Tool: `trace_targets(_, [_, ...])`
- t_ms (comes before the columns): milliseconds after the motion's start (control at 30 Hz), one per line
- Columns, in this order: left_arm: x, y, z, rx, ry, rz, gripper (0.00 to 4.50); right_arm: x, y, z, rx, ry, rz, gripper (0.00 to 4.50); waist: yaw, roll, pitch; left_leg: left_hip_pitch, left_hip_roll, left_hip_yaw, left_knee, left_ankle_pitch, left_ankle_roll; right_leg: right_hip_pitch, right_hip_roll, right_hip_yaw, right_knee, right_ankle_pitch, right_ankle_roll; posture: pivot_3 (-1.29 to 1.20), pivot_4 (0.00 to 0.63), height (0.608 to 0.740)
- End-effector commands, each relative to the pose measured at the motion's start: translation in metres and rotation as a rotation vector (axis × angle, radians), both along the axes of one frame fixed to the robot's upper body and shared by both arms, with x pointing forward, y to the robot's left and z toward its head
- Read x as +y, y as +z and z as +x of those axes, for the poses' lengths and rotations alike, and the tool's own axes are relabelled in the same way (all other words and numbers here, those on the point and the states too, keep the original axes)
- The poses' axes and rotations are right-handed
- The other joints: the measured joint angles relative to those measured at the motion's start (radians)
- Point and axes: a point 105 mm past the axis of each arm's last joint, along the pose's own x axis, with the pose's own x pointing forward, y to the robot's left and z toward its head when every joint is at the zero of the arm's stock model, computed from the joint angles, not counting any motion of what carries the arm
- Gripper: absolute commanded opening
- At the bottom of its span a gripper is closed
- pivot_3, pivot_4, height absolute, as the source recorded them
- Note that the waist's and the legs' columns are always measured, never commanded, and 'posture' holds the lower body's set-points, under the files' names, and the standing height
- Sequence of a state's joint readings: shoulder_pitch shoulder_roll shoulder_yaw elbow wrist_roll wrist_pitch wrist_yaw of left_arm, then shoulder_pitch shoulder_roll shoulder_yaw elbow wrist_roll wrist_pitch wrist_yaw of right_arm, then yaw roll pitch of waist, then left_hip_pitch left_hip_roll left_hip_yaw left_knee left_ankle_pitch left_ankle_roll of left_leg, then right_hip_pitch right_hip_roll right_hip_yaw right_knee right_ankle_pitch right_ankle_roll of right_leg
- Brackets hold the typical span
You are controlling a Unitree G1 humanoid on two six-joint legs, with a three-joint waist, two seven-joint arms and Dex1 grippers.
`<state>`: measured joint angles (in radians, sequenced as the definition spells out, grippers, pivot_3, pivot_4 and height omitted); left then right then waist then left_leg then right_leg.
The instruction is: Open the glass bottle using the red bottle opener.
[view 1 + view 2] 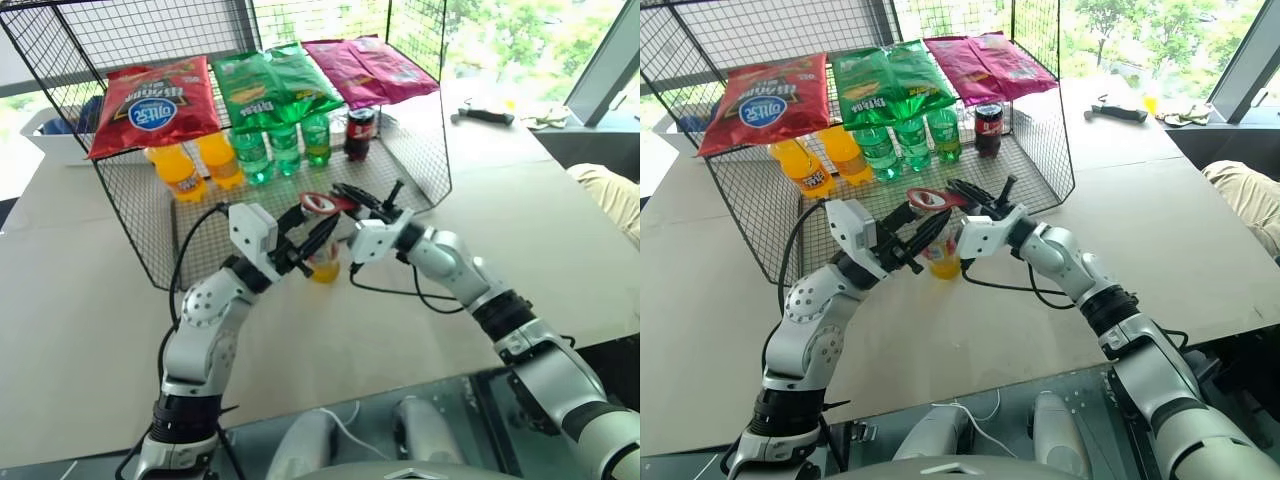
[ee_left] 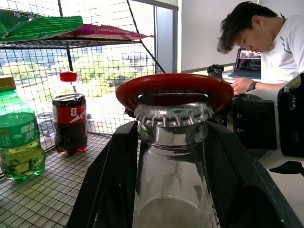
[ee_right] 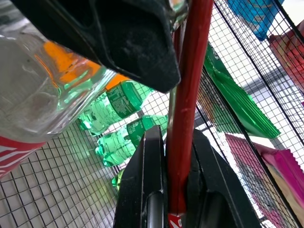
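My left gripper (image 1: 322, 232) is shut on the glass bottle (image 1: 325, 266), gripping it at the neck. The bottle is clear with yellow-orange liquid at its bottom and stands just in front of the wire rack. In the left wrist view the two black fingers (image 2: 107, 185) flank the glass neck (image 2: 173, 161), whose crimped metal cap (image 2: 173, 116) is still on. My right gripper (image 1: 350, 198) is shut on the handle of the red bottle opener (image 1: 325, 204). The opener's rounded head (image 2: 175, 86) lies over the cap. The right wrist view shows the red handle (image 3: 187, 95) pinched between the fingers.
A wire rack (image 1: 420, 150) stands behind the bottle, with chip bags (image 1: 160, 100) on top. Below them are orange soda bottles (image 1: 178, 170), green bottles (image 1: 252, 155) and a cola bottle (image 1: 360, 132). A person (image 2: 270, 42) sits at a laptop beyond. A black tool (image 1: 482, 116) lies far right.
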<state>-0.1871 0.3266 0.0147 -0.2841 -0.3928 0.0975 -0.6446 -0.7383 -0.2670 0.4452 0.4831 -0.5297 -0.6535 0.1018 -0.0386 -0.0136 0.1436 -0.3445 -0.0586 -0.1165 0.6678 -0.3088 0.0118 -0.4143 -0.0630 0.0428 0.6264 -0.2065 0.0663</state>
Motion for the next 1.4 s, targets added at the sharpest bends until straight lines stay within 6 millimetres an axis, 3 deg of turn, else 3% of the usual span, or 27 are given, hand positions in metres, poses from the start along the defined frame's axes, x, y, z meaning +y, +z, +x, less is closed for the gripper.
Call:
trace_targets(33, [-0.006,-0.002,0.001,0.005,-0.016,0.005,1.46,0.025,-0.029,-0.022,-0.007,0.131,-0.185,0.0,0.0,0.0,0.0,0.0,0.0,0.0,0.0,0.0,0.0,0.0,0.0,0.0,0.0,0.0,0.0,0.0,0.15,0.74])
trace_targets(233, [-0.006,-0.003,0.001,0.011,-0.015,0.005,1.46,0.011,-0.006,-0.005,-0.073,0.068,-0.183,0.0,0.0,0.001,0.0,0.0,0.0,0.0,0.0,0.0,0.0,0.0,0.0,0.0,0.0,0.0,0.0,0.0,0.15,0.74])
trace_targets(500, [-0.006,-0.005,0.001,0.017,-0.012,0.001,1.46,-0.003,0.045,0.006,-0.209,0.031,-0.163,0.0,0.002,0.001,0.001,-0.001,0.0,0.0,-0.001,0.0,0.0,0.0,0.0,0.0,-0.001,0.0,0.0,0.0,0.15,0.74])
trace_targets(1400, [-0.008,-0.007,0.0,0.029,-0.023,0.006,1.46,-0.013,0.088,0.005,-0.329,-0.008,-0.115,0.0,0.004,0.002,0.002,-0.002,0.0,-0.001,-0.002,0.0,0.0,-0.001,-0.001,-0.001,-0.002,0.0,0.0,0.0,0.15,0.74])
